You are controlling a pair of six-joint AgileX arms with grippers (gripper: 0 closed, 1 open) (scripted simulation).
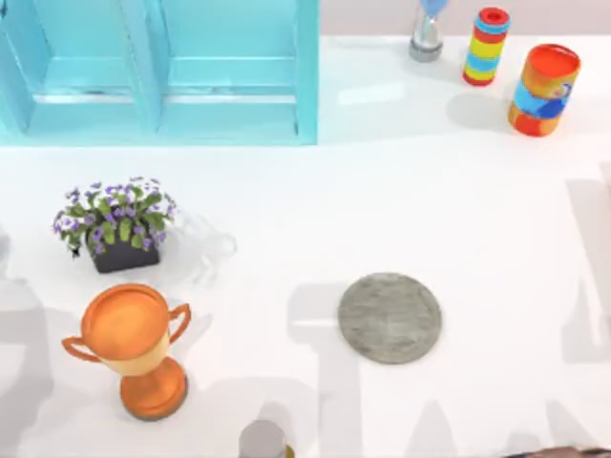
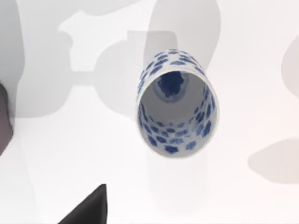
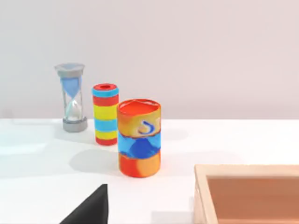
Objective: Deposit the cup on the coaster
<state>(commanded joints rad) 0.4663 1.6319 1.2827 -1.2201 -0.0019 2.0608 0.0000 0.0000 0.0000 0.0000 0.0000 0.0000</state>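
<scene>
The cup [image 1: 206, 250] is an opaque white tumbler standing on the white table. In the left wrist view the cup [image 2: 174, 103] has blue speckles and its open mouth faces the camera. A dark part of my left gripper [image 2: 88, 210] hangs at the picture's edge, apart from the cup, with nothing in it. The coaster [image 1: 389, 318], a flat grey mottled disc, lies bare near the table's middle. A dark part of my right gripper [image 3: 89, 208] hovers well away from the back right objects.
An orange trophy [image 1: 129, 345] stands front left and a potted plant [image 1: 116, 227] behind it. A blue cabinet [image 1: 162, 72] fills the back left. An hourglass [image 1: 427, 33], a striped cylinder [image 1: 486, 46] and an orange-blue can [image 1: 543, 91] stand back right. A wooden box [image 3: 250, 193] and a grey cap [image 1: 263, 441] are nearby.
</scene>
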